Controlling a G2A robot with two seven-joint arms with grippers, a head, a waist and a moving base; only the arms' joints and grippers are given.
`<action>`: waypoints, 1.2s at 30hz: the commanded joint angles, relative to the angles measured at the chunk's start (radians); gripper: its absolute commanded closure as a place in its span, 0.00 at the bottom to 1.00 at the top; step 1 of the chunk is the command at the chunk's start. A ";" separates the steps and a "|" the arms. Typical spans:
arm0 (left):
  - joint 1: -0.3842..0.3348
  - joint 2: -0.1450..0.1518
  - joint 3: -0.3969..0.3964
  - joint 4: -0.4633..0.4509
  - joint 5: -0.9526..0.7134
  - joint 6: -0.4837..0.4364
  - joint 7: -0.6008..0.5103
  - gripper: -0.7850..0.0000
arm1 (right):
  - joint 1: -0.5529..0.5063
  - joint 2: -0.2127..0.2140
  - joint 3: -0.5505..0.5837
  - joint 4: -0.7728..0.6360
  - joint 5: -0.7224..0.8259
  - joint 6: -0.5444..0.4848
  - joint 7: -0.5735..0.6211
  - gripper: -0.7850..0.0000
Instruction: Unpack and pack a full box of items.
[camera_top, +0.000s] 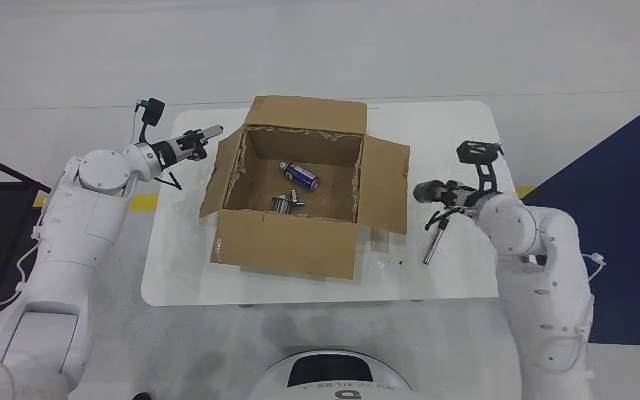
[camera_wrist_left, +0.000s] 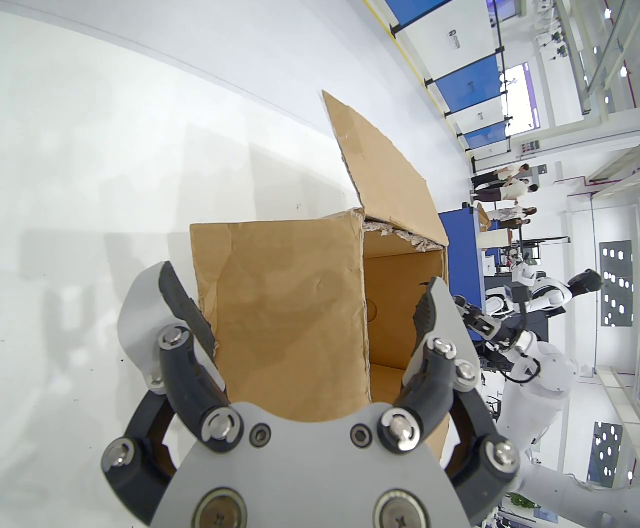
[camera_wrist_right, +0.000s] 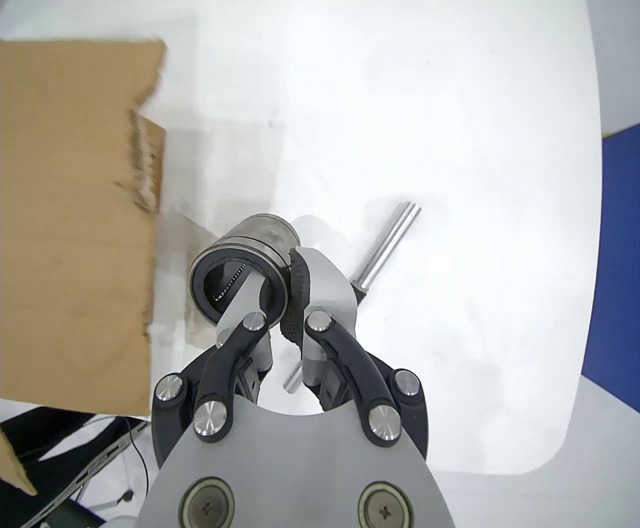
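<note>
An open cardboard box (camera_top: 285, 250) stands mid-table with its flaps spread. Inside lie a blue spray can (camera_top: 299, 177) and a small metal part (camera_top: 281, 203). My left gripper (camera_top: 212, 132) hovers open just outside the box's left flap (camera_wrist_left: 285, 320), which shows between its fingers (camera_wrist_left: 177, 300) without touching them. My right gripper (camera_wrist_right: 282, 272) is right of the box, above the table, shut on a metal linear bearing (camera_wrist_right: 245, 255) (camera_top: 424, 190). One finger is inside the bore and the other is on the outer wall. A steel rod (camera_top: 433, 246) (camera_wrist_right: 387, 245) lies on the table below it.
The white table (camera_top: 460, 130) has bare surface in front of the box and at its right end. The box's right flap (camera_top: 385, 185) leans out toward the right gripper. The table's rounded front right corner (camera_wrist_right: 550, 450) is close by.
</note>
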 joint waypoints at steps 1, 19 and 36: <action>0.000 0.000 0.000 0.000 0.000 0.000 0.000 0.00 | -0.061 -0.001 0.029 -0.067 0.058 -0.024 -0.106 1.00; 0.000 0.000 0.000 0.000 0.000 0.000 0.000 0.00 | 0.145 -0.011 -0.328 -0.140 0.062 -0.239 -0.132 1.00; 0.000 0.000 0.000 0.000 0.000 0.000 0.000 0.00 | 0.771 -0.171 -0.950 0.587 -0.107 -0.056 0.169 1.00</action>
